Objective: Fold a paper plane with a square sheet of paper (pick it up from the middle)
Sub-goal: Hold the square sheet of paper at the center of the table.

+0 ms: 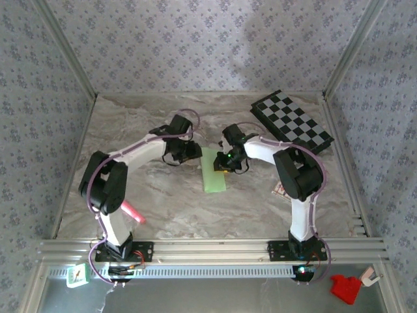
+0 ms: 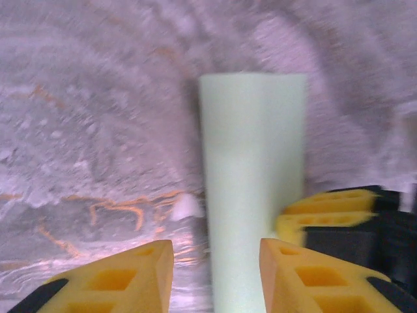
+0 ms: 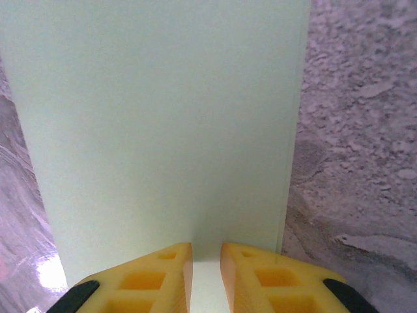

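We judge we are creasing the thin pale-green paper sheet point(image 1: 214, 173), folded, well left of the black-and-grey chequered board point(image 1: 293, 122) — left gripper point(image 2: 216, 251) part open in the air beside the sheet, right gripper point(image 3: 205, 251) narrowed, its hold unclear — next, the corner folds need steady pinning.

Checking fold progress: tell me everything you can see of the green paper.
The paper is pale green, plain, thin and matte. It shows as a long narrow rectangle, and a second layer's edge along one side suggests it is folded over. It lies near the middle of the marbled table, apparently flat. The left gripper is in the air beside the strip with its fingers apart. The right gripper has its nearly closed fingers at the paper's edge; whether they pinch it is unclear.
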Robot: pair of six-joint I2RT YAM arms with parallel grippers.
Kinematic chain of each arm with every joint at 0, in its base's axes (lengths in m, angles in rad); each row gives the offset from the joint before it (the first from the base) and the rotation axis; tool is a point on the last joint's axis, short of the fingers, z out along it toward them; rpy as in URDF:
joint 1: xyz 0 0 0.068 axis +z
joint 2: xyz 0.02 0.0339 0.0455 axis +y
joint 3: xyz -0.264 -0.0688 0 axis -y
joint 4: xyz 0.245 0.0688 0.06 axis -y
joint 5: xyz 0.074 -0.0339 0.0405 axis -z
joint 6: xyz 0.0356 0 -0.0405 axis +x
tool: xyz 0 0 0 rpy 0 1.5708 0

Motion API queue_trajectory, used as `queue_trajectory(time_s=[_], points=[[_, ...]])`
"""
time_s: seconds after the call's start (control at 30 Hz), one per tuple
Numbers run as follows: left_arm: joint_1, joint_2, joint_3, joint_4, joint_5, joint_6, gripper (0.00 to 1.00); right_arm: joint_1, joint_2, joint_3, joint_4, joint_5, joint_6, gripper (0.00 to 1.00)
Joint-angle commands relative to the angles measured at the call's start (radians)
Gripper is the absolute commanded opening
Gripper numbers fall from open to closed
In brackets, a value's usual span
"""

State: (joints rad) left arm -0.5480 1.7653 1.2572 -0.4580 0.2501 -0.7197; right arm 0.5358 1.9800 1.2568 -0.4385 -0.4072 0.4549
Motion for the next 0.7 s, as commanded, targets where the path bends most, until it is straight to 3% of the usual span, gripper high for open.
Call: queue_trajectory(time_s=[0.0, 0.1, 0.23, 0.67], points=[[-0.013, -0.008, -0.028, 0.103, 0.172, -0.066, 0.34, 0.006, 0.077, -0.02, -0.111, 0.097, -0.036, 0.22], [-0.02, 0.023, -0.051, 0.186, 0.274, -0.117, 0.26, 0.006, 0.081, -0.022, -0.111, 0.093, -0.018, 0.21], [-0.031, 0.071, -0.049, 0.214, 0.314, -0.141, 0.17, 0.001, 0.086, -0.023, -0.115, 0.091, 0.0, 0.19], [-0.064, 0.193, 0.013, 0.094, 0.272, -0.117, 0.11, 0.0, 0.098, -0.014, -0.136, 0.099, 0.016, 0.19]])
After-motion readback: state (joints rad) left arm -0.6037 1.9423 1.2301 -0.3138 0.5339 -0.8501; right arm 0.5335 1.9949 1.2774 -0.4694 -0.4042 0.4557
